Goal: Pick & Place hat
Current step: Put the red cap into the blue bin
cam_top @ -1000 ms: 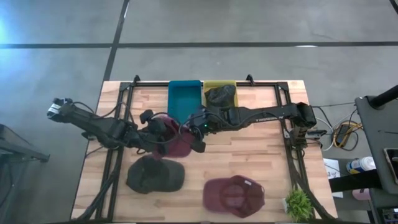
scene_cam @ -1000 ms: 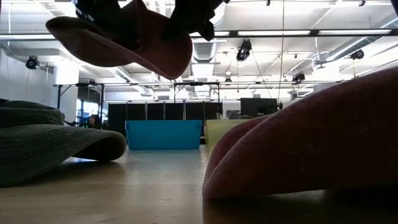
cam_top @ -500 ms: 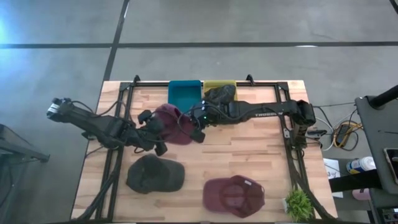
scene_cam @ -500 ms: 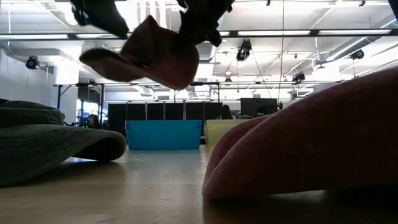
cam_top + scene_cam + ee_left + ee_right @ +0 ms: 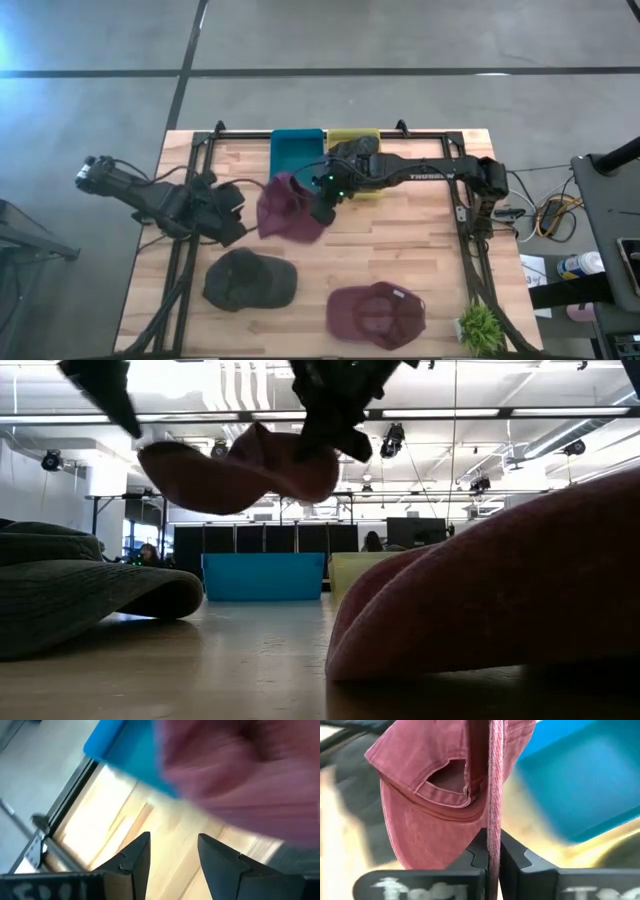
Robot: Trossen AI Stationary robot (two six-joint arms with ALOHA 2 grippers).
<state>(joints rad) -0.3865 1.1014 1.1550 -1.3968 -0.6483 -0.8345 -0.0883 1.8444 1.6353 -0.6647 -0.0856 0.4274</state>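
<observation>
Left hand point(image 5: 232, 212) withdrawn — right hand point(image 5: 322, 208) dangling hat point(image 5: 285, 208)

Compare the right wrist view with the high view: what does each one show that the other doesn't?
Only the right wrist view shows the grip itself: the right gripper pinching a thin edge of the red cap, beside the cap's back opening.

Only the high view shows the layout: the left gripper open and clear of the cap, a dark green cap and a second red cap lying on the table, and a dark cap in the yellow bin.

Both show the held red cap and the blue bin.
</observation>
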